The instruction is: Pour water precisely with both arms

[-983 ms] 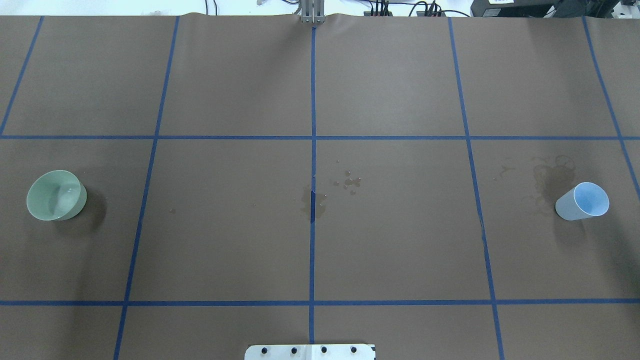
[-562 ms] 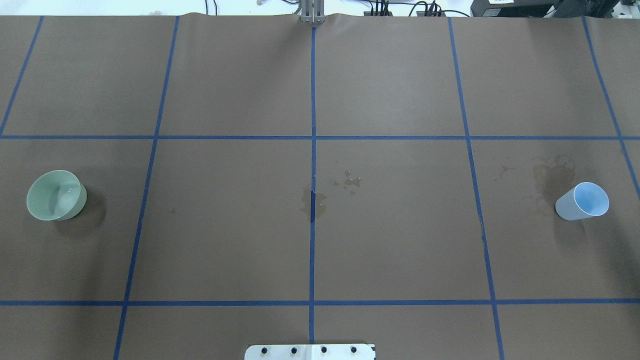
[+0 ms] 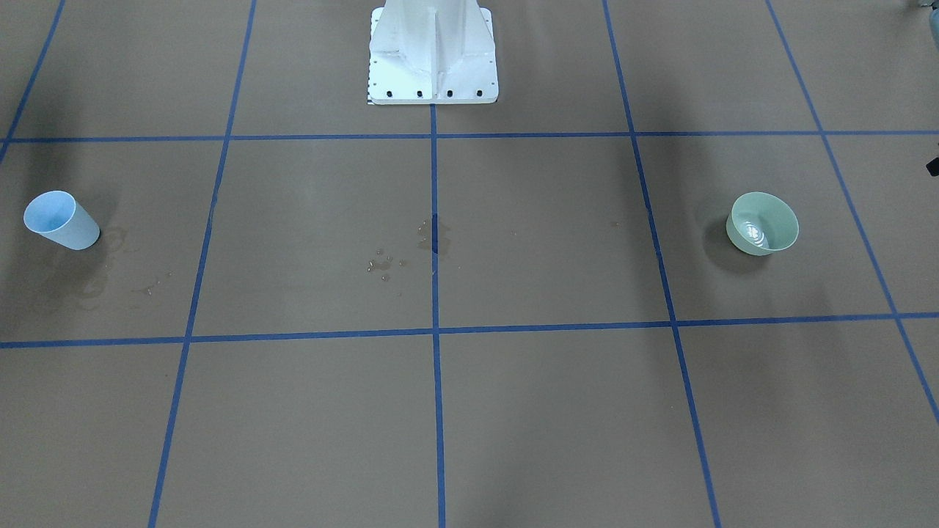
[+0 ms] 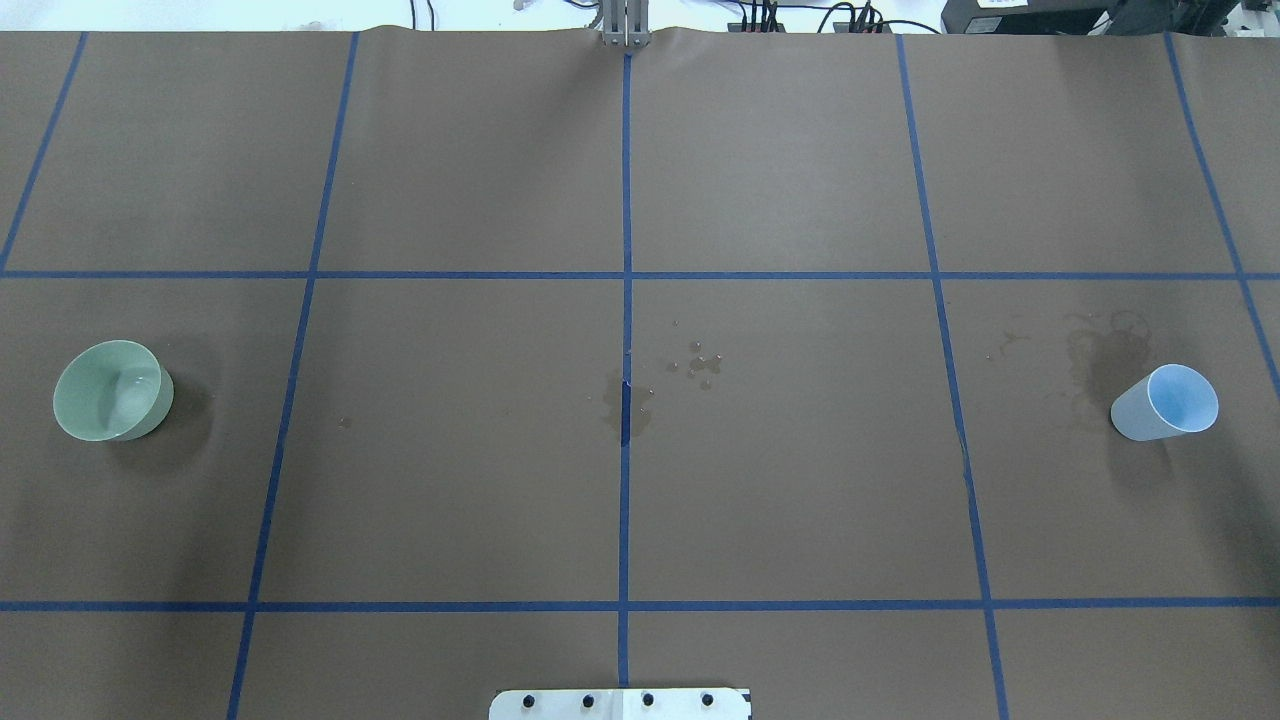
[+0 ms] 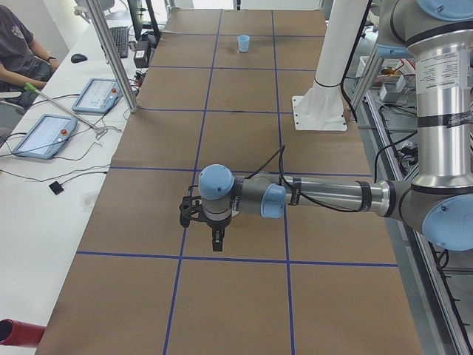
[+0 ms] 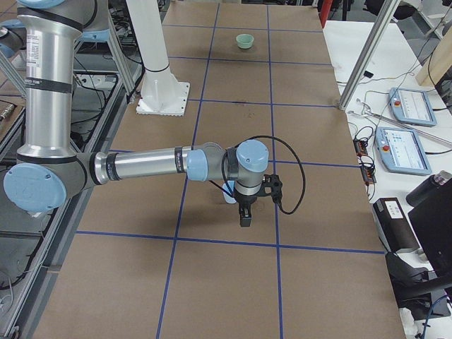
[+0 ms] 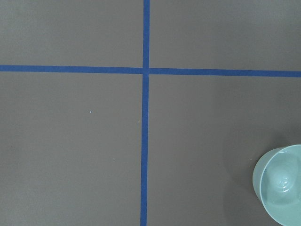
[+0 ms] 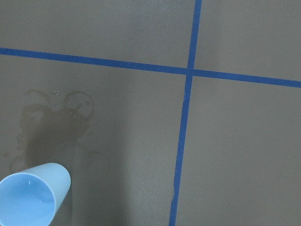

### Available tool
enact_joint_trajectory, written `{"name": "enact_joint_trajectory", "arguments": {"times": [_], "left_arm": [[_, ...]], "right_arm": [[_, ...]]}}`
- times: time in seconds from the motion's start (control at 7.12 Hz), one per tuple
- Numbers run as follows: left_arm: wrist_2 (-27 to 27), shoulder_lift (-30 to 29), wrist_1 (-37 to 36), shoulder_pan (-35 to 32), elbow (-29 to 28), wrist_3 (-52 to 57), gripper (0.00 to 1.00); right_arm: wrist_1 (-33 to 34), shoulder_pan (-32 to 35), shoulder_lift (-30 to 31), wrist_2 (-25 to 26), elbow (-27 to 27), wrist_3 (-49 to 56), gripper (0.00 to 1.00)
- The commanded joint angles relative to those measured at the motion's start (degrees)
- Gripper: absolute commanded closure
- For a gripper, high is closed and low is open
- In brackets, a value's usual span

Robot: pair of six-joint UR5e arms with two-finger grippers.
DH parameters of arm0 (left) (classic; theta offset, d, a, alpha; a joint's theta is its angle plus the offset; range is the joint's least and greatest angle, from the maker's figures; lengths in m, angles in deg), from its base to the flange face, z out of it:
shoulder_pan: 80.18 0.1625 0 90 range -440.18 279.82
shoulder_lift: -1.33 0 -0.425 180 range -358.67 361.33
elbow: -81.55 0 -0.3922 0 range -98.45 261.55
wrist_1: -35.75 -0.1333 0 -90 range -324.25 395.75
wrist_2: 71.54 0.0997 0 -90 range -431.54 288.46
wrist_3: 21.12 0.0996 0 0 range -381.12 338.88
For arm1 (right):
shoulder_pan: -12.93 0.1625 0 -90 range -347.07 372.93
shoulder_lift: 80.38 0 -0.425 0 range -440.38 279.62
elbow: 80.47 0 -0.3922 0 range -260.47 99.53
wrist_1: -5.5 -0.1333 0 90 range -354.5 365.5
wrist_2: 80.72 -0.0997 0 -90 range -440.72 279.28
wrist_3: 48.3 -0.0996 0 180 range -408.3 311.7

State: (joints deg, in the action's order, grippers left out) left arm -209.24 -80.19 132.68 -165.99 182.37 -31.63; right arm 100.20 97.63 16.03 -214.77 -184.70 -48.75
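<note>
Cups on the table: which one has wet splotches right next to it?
The tall pale blue plastic cup: dark wet rings stain the brown paper beside it. None show around the round green bowl.

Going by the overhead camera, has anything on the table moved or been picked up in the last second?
Nothing has visibly changed. The pale green round bowl sits in the same spot on the robot's left. The light blue plastic cup is unmoved on its right. The small wet droplets near the table's middle look the same.
</note>
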Motion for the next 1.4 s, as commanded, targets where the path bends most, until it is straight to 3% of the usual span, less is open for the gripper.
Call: {"name": "enact_joint_trajectory", "arguments": {"times": [0.0,0.14,0.28,0.56,0.98,1.26], "left_arm": [[-1.52,0.40,5.95,3.59,-0.89,-0.30,0.00],[-1.18,0.13,8.51,7.28,-1.59,-3.87,0.00],[-1.00,-3.78,10.11,13.15,-3.86,-11.74,0.00],[4.34,-6.11,15.45,19.60,-6.68,-18.22,0.00],[4.37,-8.12,20.22,22.60,-12.65,-18.67,0.00],[4.02,-8.48,20.32,24.10,-12.93,-18.67,0.00]], "right_arm": [[-0.39,-0.06,0.28,-1.30,-0.10,-0.17,0.00],[-0.31,-0.15,0.28,-1.48,0.34,-0.52,0.01],[-0.39,-0.32,-0.07,-1.39,0.43,-0.52,0.01],[-0.48,-1.55,-0.86,-1.30,1.57,0.01,0.00],[-0.31,-2.35,-1.31,-1.30,1.66,0.01,0.00],[-0.22,-2.87,-1.66,-1.30,1.66,0.01,0.00]]}}
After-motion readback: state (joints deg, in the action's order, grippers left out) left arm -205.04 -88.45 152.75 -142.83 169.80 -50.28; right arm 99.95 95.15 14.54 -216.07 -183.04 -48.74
